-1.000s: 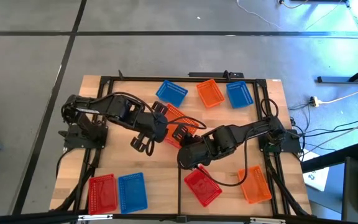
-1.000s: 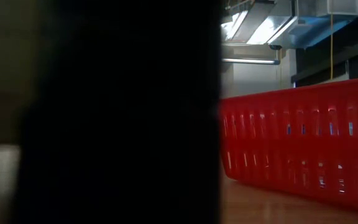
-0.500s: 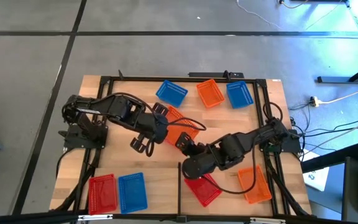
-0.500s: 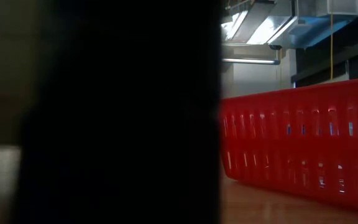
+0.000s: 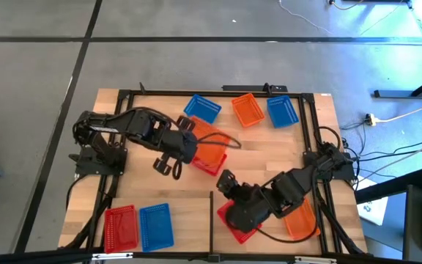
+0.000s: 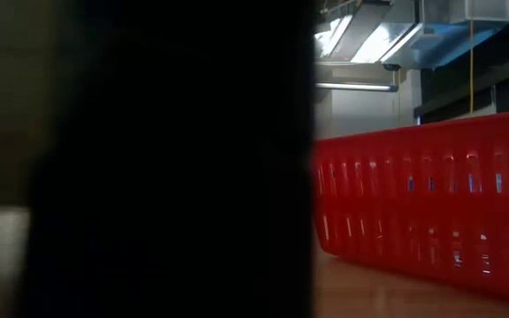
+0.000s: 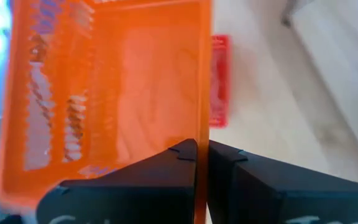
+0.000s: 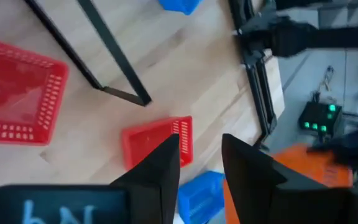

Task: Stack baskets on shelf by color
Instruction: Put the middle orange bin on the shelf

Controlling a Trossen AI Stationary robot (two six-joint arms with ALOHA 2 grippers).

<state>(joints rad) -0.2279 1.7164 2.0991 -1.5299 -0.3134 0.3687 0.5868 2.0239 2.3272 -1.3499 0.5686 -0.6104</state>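
Note:
My left gripper (image 5: 194,150) is shut on an orange basket (image 5: 211,150) near the middle of the pale wooden shelf (image 5: 145,187). A red basket (image 7: 219,81) shows just on the near side of the orange one. My right gripper (image 5: 224,178) is open over bare wood, toward the near edge from the orange basket, with nothing between its fingers (image 8: 166,158). The right arm covers part of a red basket (image 5: 234,224) and an orange basket (image 5: 300,218), both flat on the wood. The short black divider bar (image 5: 211,213) stands at the near edge. My left gripper pinches one side wall (image 7: 201,118) of the orange basket, one finger (image 7: 179,158) inside the basket and the other (image 7: 229,160) outside. The fingers come steeply down from the table's left. The basket's open side faces up; whether its bottom rests on anything, I cannot tell.
Two blue baskets (image 5: 201,108) (image 5: 283,111) and an orange one (image 5: 248,110) lie along the far edge. A red basket (image 5: 121,226) and a blue basket (image 5: 156,224) lie at the near left corner. In the low view a red basket (image 6: 431,203) fills the right and a dark shape (image 6: 166,159) blocks the left.
My right arm has drawn back from the orange basket toward the table's near edge and now lies over the near red and orange baskets. The orange basket in my left gripper has tipped flatter, so its bottom now shows from above. My left arm has stayed about where it was.

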